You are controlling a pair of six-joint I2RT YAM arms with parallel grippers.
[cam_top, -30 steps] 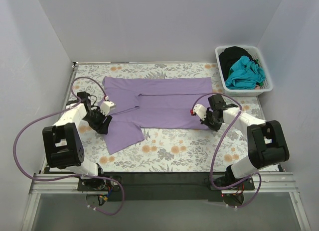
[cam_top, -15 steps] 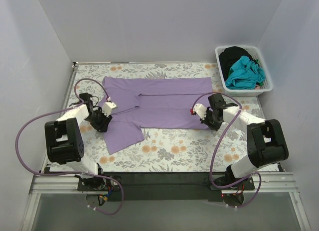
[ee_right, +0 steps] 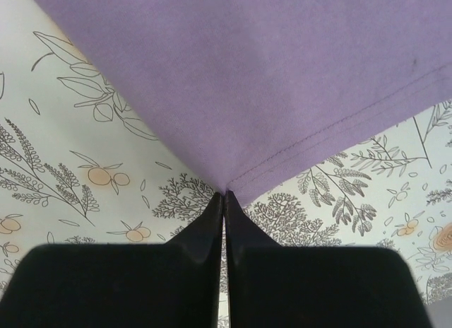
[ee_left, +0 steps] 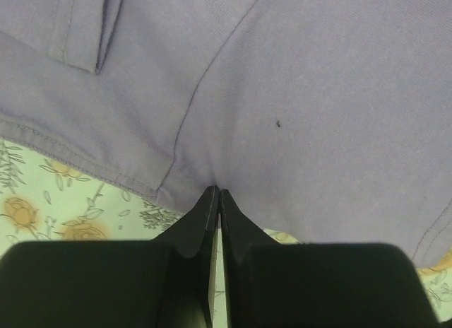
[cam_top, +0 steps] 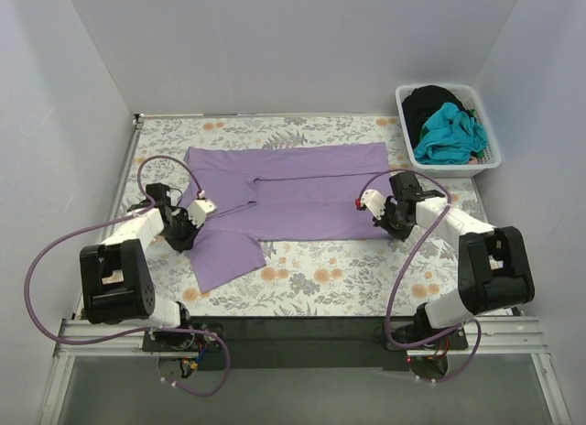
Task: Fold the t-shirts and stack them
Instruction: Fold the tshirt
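Note:
A lavender-purple t-shirt [cam_top: 293, 191] lies spread flat across the floral table cover, one sleeve [cam_top: 224, 251] pointing toward the front left. My left gripper [cam_top: 188, 231] is shut on the shirt's near left edge by that sleeve; the left wrist view shows the cloth [ee_left: 296, 95] pinched at the gripper [ee_left: 217, 192] tips. My right gripper [cam_top: 385, 219] is shut on the shirt's near right hem corner, where the stitched hem [ee_right: 318, 141] bunches into the gripper [ee_right: 224, 194] tips. Teal [cam_top: 449, 132] and black [cam_top: 428, 100] t-shirts lie heaped in the basket.
A white plastic basket [cam_top: 490, 159] stands at the back right corner of the table. The floral table cover [cam_top: 348, 278] stretches in front of the shirt. White walls enclose the table on the left, back and right.
My left gripper has slid toward the shirt's near left edge and shut on the cloth. The right gripper has kept its grip and shifted slightly. The shirt's left side has moved a little.

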